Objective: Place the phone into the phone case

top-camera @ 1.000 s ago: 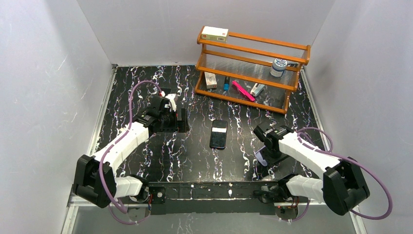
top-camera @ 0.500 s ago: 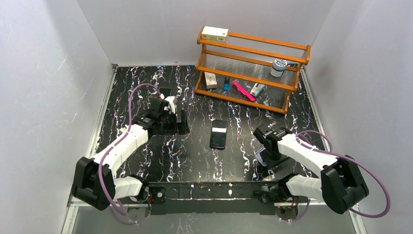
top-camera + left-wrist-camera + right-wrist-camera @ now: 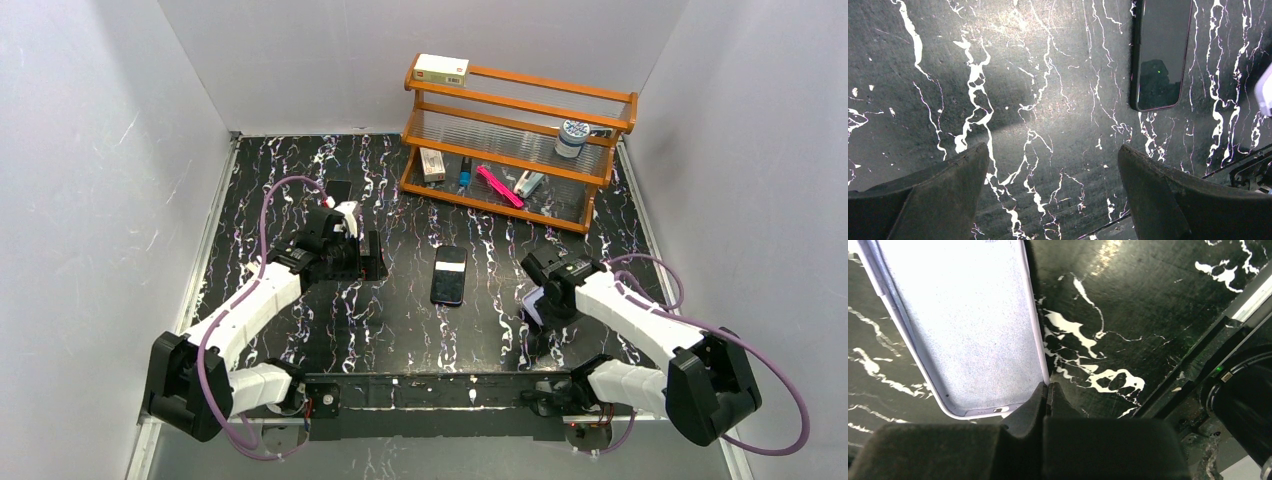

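Two-arm assembly of a phone and its shell, seen at the stage where the shell is gripped and the phone is not yet taken. The phone case, pale lavender with its hollow inner face shown to the wrist camera, is pinched by the right tool, whose fingers are pressed together on the rim beside one rounded corner. It is carried near the right front of the worktop; whether its far end touches the surface cannot be told. The phone is laid flat near the middle of the worktop, between the two arms and well apart from the case. The left tool is spread wide and empty above bare marble, with the phone off to one side of its fingers. Several hazards are judged likely. Since the case is held only by a thin edge near a corner, it may swing or slip when pushed against. The flat, glossy phone may be skidded along rather than lifted. If the two are brought together askew, one corner may be seated while the others are left proud.
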Action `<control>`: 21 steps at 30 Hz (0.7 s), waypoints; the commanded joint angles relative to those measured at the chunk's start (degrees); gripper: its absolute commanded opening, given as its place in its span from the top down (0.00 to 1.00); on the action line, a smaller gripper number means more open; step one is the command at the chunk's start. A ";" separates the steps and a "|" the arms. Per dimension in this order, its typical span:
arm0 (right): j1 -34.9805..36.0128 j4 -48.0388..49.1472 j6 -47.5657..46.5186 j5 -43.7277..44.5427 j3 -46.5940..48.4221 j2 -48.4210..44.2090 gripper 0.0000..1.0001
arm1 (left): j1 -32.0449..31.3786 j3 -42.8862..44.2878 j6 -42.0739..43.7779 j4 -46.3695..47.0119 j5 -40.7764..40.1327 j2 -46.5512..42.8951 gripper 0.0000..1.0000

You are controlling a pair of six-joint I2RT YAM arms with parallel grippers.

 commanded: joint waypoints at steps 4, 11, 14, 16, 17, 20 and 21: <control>-0.04 3.13 -10.74 4.48 9.37 -2.54 0.99 | 0.08 0.01 1.05 -0.50 -0.31 -2.65 0.02; 1.08 15.24 -22.96 -2.34 14.32 -1.80 0.99 | 0.08 1.66 1.04 -4.64 -4.95 -4.22 0.02; 2.17 23.82 -26.14 -8.89 13.04 -1.72 0.99 | 0.08 1.60 0.86 -4.17 -3.05 -6.11 0.02; 2.98 32.13 -28.19 -13.44 11.86 -1.10 0.99 | 0.08 1.75 -0.19 -3.95 -3.17 -7.38 0.02; 3.55 35.33 -29.08 -15.53 11.33 -0.46 0.99 | 0.08 1.91 -0.65 -4.10 -3.91 -7.79 0.02; 6.09 43.14 -30.52 -19.66 11.21 3.15 0.99 | 0.08 2.53 -1.97 -5.02 -8.38 -8.73 0.02; 7.11 45.27 -30.86 -20.63 11.54 4.78 0.99 | 0.09 2.84 -2.07 -5.36 -10.54 -8.74 0.02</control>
